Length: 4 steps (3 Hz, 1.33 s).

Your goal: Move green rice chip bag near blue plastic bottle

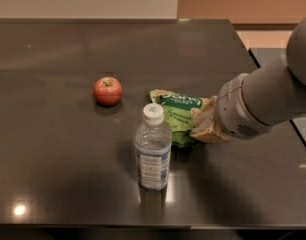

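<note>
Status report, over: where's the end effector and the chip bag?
Copy: end effector at right edge of green rice chip bag. Bag lies just beyond blue plastic bottle. Red apple off left, not in the way.

On the dark bench [53, 174]: a red apple [108, 91], a blue-labelled, white-capped bottle [153, 151], a light-green bag [177, 115] clamped at its three o'clock by the tan jaws of the gripper [205, 120].

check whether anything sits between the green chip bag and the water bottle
Nothing visible does. The green rice chip bag lies just behind and to the right of the blue plastic bottle. The hand is at the bag's right edge. The red apple sits off to the left, clear of the path.
</note>
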Motion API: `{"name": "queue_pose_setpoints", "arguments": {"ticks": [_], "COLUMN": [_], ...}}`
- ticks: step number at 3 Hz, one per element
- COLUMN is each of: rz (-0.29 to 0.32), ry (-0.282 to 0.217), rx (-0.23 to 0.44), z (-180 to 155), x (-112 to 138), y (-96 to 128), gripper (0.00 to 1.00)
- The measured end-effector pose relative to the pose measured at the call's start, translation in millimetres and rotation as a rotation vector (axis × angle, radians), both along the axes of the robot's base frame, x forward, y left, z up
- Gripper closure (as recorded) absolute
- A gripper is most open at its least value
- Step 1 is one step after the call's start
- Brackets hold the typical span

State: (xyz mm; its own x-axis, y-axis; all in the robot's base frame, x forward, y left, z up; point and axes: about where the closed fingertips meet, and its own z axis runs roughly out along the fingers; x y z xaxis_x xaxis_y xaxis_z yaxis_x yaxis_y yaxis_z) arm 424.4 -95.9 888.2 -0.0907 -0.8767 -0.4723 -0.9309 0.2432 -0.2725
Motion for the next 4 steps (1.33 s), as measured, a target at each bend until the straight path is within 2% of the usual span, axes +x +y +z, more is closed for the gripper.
{"name": "queue_pose_setpoints", "arguments": {"ticks": [1, 4], "rz": [0.020, 0.041], "ry": [-0.004, -0.008], "rx": [0.005, 0.002], "z": [0.3, 1.1], "x": [-8.4, -9.9], "y": [9.6, 18.1], "gripper": [0.84, 0.14]}}
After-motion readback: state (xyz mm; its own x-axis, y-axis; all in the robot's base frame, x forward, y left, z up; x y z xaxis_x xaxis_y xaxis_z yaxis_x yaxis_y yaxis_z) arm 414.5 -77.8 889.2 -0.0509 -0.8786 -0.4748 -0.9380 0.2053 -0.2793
